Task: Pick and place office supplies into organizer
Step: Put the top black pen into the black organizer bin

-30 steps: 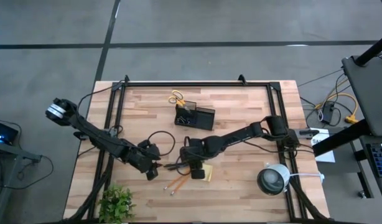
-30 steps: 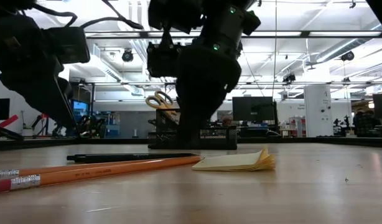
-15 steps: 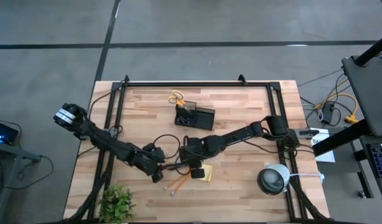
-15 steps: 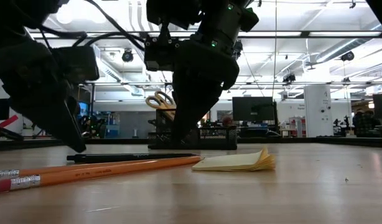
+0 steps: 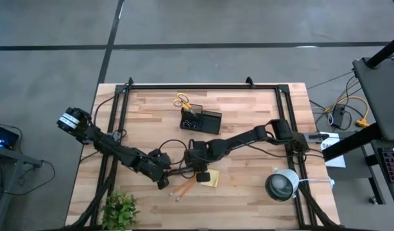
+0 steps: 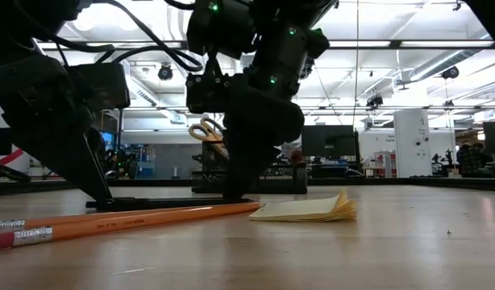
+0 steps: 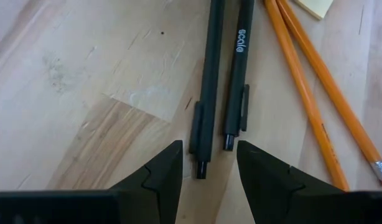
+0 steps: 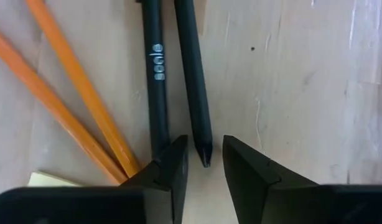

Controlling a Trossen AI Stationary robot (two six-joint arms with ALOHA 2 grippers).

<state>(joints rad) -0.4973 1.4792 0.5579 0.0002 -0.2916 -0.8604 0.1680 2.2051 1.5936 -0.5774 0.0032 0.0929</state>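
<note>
Now both tools have dropped to the pens (image 7: 219, 81) beside the sticky pad (image 5: 208, 178). Left tool (image 7: 208, 163) gapes around one pen end; right tool (image 8: 204, 163), narrowing, straddles the tip. Organizer (image 5: 201, 120) sits well apart; a grasp looks imminent.

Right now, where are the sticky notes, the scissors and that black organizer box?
Sticky-note pad (image 6: 308, 209), low view: on its curled yellow top sheet.
Scissors (image 5: 181, 100), high view: on the yellow handles sticking out of the organizer.
Organizer (image 5: 212, 122), high view: on its dark right-hand compartment.
</note>
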